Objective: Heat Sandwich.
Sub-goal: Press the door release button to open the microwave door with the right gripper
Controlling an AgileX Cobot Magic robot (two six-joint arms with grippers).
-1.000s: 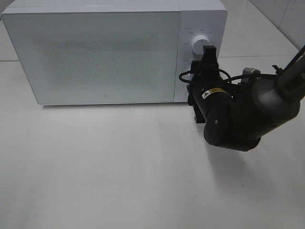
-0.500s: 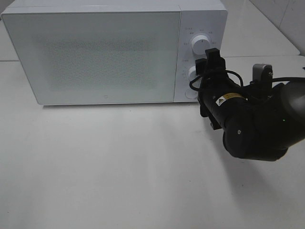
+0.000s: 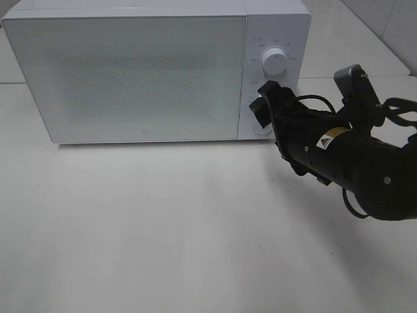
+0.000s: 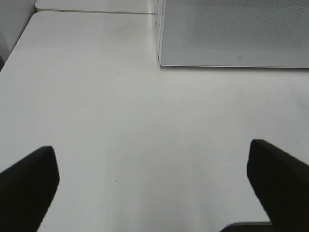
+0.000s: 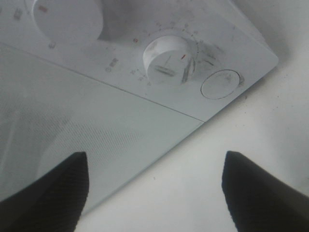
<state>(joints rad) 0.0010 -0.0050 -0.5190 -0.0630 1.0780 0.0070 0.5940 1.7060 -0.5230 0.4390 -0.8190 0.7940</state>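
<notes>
My right jaws have drawn back from the lower dial (image 5: 166, 60) of the microwave (image 3: 130, 78) and stand spread, holding nothing; I judge the timer set. My left jaws are spread over the table (image 4: 145, 121). Door shut; the sandwich is not visible, presumably inside, clear of both jaws

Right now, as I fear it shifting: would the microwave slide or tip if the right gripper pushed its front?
The microwave is a wide, low box flat on the table, so tipping seems unlikely. It dwarfs the right gripper, so probably heavy enough to resist a light push, though the smooth table might let it creep.
</notes>
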